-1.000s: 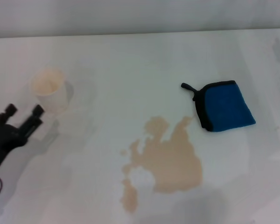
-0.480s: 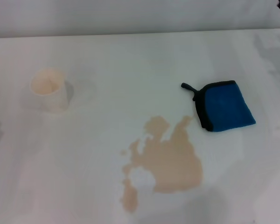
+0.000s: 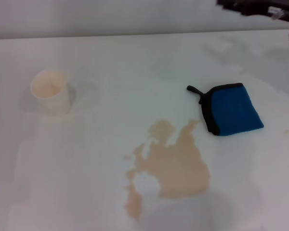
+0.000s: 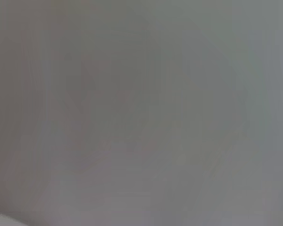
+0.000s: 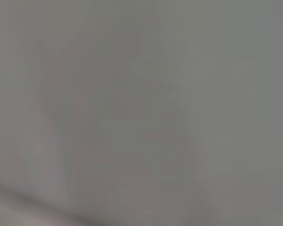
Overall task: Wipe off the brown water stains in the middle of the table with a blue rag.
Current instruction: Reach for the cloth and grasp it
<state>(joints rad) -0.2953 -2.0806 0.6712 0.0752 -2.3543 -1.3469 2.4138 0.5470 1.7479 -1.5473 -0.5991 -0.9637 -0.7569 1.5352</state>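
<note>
The brown water stains point(image 3: 176, 166) spread as a tan lobed puddle on the white table point(image 3: 101, 57), front of centre, with small droplets at their left edge. The blue rag point(image 3: 232, 109) lies folded flat just behind and to the right of the puddle, its black loop pointing left. A dark part of my right arm with its gripper point(image 3: 250, 6) shows at the top right edge, well behind the rag and above the table's far edge. My left gripper is out of the head view. Both wrist views show only blank grey.
An off-white paper cup point(image 3: 51, 91) stands upright at the left, well apart from the puddle. The table's far edge point(image 3: 135, 34) runs across the top, with a grey wall behind it.
My left gripper, at the left edge a second ago, has withdrawn out of view. My right arm has come in at the top right. Rag, cup and stains have not moved.
</note>
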